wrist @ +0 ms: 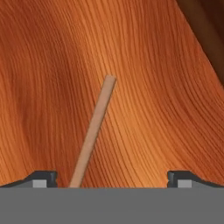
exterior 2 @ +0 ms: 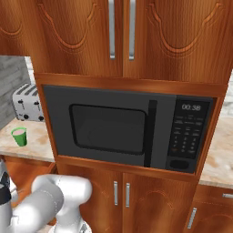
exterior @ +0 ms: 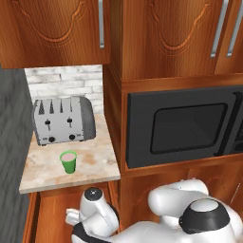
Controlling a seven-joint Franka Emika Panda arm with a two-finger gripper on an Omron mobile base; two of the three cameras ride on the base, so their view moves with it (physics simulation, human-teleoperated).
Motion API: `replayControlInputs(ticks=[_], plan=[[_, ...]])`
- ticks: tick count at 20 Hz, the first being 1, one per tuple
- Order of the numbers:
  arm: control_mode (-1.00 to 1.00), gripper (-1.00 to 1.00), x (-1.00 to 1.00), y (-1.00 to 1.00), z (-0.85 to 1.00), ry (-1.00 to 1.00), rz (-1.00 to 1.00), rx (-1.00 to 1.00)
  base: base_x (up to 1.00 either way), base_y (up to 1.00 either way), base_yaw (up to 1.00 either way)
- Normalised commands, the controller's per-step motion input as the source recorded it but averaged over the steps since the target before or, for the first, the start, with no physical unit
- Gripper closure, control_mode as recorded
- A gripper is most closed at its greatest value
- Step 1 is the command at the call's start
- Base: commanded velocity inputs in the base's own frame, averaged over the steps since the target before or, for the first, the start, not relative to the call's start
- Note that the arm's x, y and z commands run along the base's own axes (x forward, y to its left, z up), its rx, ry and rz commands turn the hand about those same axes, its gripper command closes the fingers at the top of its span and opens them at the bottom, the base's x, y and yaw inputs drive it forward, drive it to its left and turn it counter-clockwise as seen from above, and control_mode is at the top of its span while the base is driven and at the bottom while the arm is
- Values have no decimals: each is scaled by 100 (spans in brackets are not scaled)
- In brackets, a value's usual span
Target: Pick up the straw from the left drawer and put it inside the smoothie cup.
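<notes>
Seen from the hand, the gripper (wrist: 112, 178) hangs low over the floor of the drawer (wrist: 48, 65), its two tips spread wide apart with nothing between them but the straw (wrist: 92, 133). The straw lies flat on the reddish wood, running from near the left tip up and slightly right, so it sits off-centre in the gap. To do the grasp well, I would judge it best to shift a little toward the straw so it falls midway between the tips, keep the fingers square across its length, go down until the tips almost meet the wood, and close gently, since so thin a stick could roll or slip out. A dark edge at the upper right of the hand view looks like the drawer's side wall. Further off, the arm (exterior: 97, 216) bends down into the open drawer below the counter (exterior: 42, 175), a pale marbled slab. On it stands the cup (exterior: 69, 162), green with pink at the rim, well apart from the straw, and behind it the toaster (exterior: 62, 119) against white brick. To the right a microwave (exterior 2: 123, 127) sits in wooden cabinets (exterior 2: 123, 32).
</notes>
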Motion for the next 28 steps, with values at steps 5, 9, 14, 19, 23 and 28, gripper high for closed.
replayControlInputs(ticks=[5,9,14,19,23,28], plan=[[-100,-100,10,16,-36,10,-6,0,0,0,0],[-100,-100,0,8,-64,0,-2,0,0,0,0],[-100,-100,0,12,-54,0,-1,0,0,0,0],[-100,-100,0,25,-57,11,-1,-1,0,0,0],[-100,100,-12,49,-70,26,0,-10,0,0,0],[-100,100,-51,36,-59,9,0,-1,0,0,0]])
